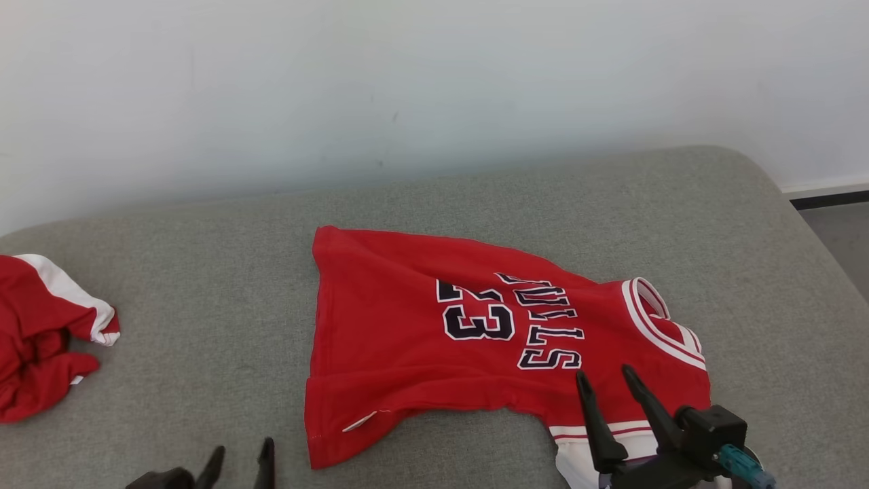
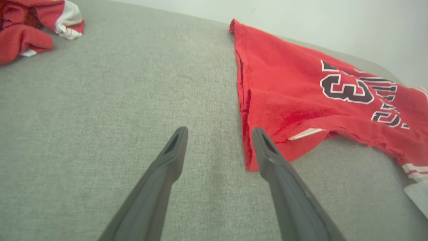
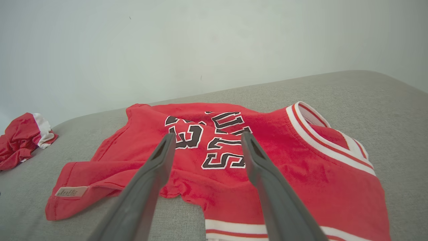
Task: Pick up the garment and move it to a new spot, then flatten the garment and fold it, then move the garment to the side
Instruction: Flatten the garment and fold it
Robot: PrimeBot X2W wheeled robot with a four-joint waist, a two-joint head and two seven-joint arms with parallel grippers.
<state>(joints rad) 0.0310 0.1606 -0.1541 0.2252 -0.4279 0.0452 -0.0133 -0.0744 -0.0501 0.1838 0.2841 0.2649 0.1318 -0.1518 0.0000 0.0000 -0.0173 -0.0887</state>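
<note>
A red basketball jersey with a dark "23" and dark white-edged lettering (image 1: 407, 339) lies spread on a grey woven fabric cushion (image 1: 204, 305), right of the middle of the head view. Its hem faces the left of the frame. Its white-and-red striped collar sits at the right, and the lower hem corner is folded over, with a small pale label (image 1: 358, 422) showing there. The cloth is not fully flat, with soft ridges running across the lower half.

The left gripper (image 1: 241, 462) shows at the bottom edge, left of the jersey's hem. In the left wrist view its two dark fingers (image 2: 219, 134) stand apart with bare grey cushion (image 2: 100, 100) between them – released, holding nothing – and the right-hand tip sits just beside the hem corner of the jersey (image 2: 284, 83).

The right gripper (image 1: 605, 375) rises from the lower right of the head view, with its tips over the jersey's chest just below the lettering. In the right wrist view its fingers (image 3: 208, 137) are spread wide over the print on the jersey (image 3: 317, 177), gripping no cloth. The tips do not touch the fabric.

A crumpled red-and-white garment (image 1: 41, 339) lies at the left edge of the head view, well apart from the jersey. A plain white wall (image 1: 407, 81) fills the top of the frame.
</note>
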